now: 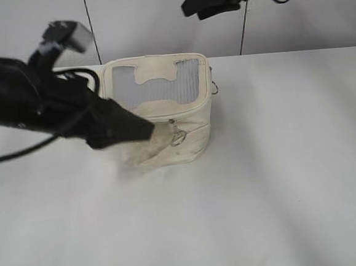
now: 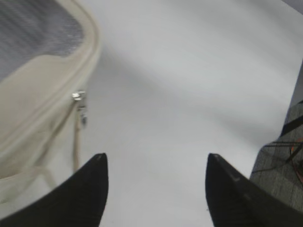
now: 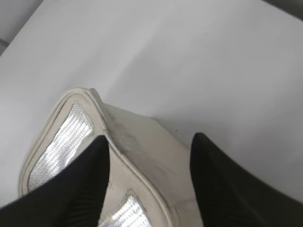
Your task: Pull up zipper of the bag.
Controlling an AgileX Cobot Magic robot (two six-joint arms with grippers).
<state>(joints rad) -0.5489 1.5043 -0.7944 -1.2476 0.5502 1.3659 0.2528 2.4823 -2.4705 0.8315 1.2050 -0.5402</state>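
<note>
Standing on white table (image 1: 280, 180), cream bag (image 1: 164, 109), mesh top up, zipper pull (image 1: 177, 135) facing camera. Left hand (image 2: 156, 189) released beside pull. Right hand (image 3: 149, 184) released above bag's rear edge.

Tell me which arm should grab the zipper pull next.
Left. The left gripper is open and down at the bag's front, right beside the zipper pull. The right gripper hangs open above the bag's back edge, away from the pull.
</note>
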